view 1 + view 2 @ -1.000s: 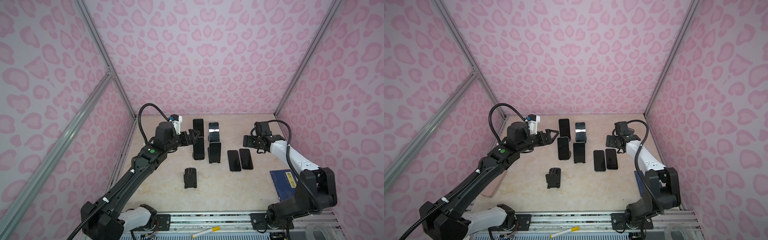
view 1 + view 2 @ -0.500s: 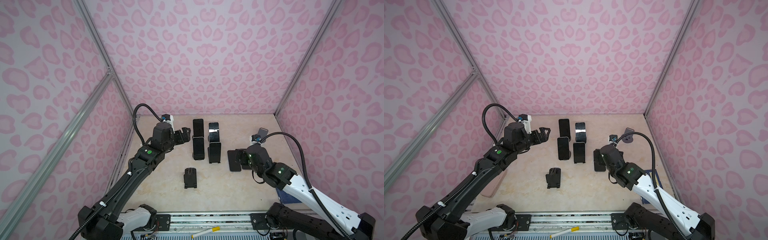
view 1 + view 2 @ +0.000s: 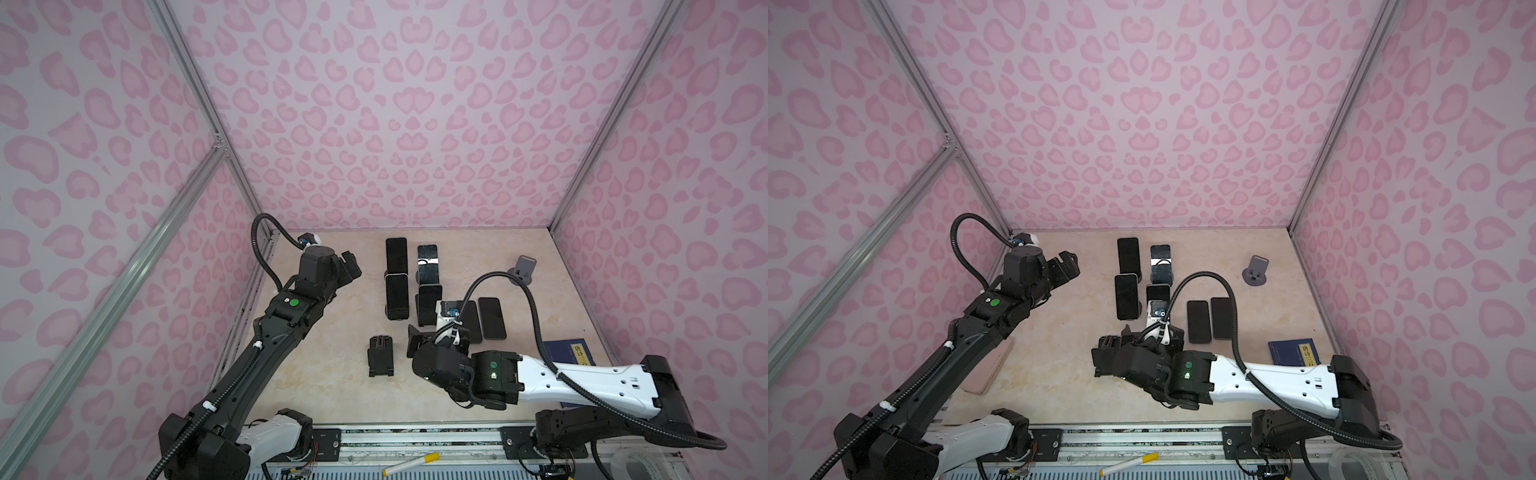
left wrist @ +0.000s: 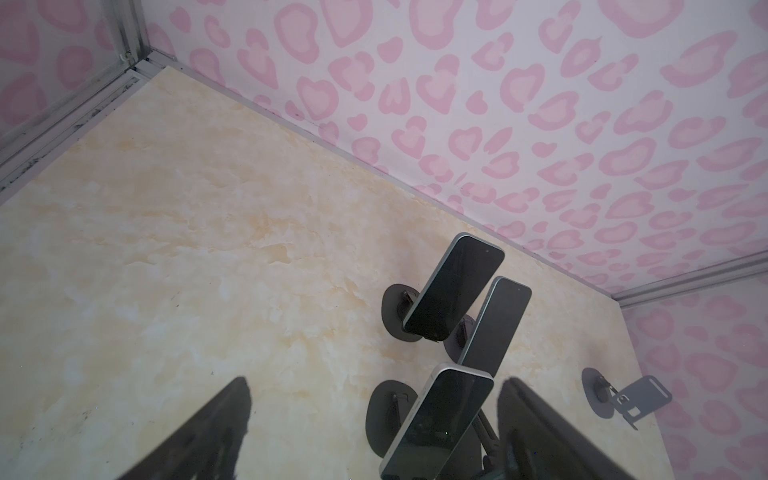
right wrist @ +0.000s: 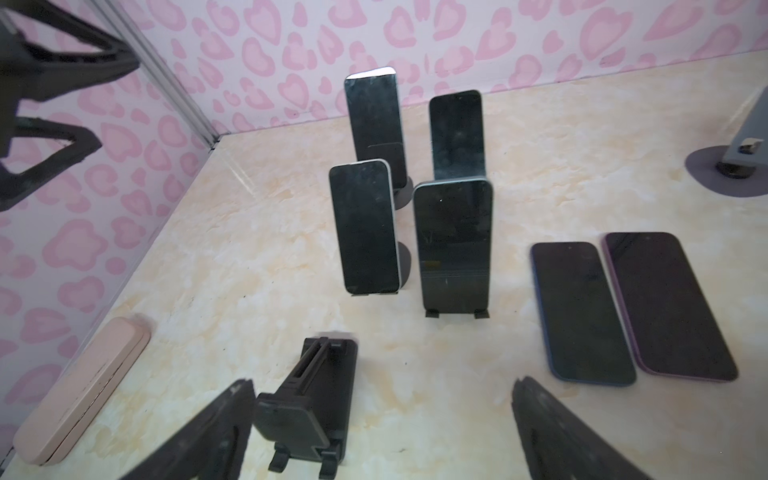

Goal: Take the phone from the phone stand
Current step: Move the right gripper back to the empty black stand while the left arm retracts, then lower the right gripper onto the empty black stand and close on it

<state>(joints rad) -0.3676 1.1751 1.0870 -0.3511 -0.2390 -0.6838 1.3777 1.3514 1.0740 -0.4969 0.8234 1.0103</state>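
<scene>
**Right wrist view: slick phone (image 5: 453, 245), grip the edges**

The nearest propped phone leans on its phone stand (image 5: 434, 312) just beyond the empty folding stand (image 5: 307, 399). Right gripper (image 5: 382, 384) gapes wide, holding nothing; left gripper (image 4: 374, 384) likewise. Probably light, rigid, glassy and breakable: pinch its long side edges, then lift clear.

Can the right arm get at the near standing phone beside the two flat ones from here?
Probably yes. The right gripper faces that phone with jaws open and only bare table between them. The empty black stand sits low off to one side, the flat phones to the other.
</scene>
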